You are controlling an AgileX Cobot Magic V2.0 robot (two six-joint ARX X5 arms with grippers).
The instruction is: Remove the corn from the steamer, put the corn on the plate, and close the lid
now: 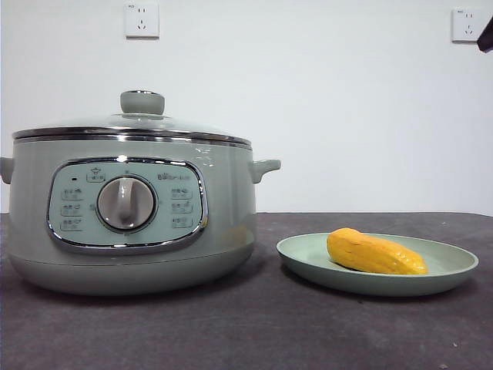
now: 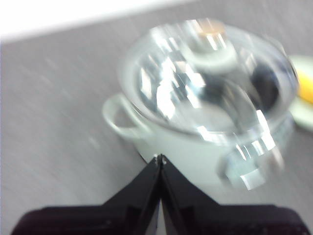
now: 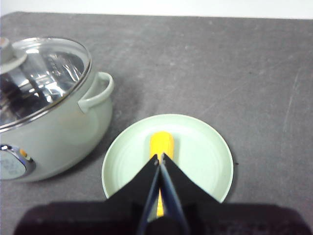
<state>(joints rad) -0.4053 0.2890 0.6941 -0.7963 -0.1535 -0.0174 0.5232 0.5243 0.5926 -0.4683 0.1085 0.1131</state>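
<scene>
Closest up are the right gripper's black jaws, pressed together on nothing, held up short of the stubby glossy yellow-orange corn cob lying in the shallow pale green plate. Left gripper is pinched closed too, empty, held up short of the big sage-green steamer pot, whose clear glass lid sits on the chrome rim. Looks pretty much done to me. The corn's probably slick and rolls easily, so I'd grab it across the middle.
</scene>
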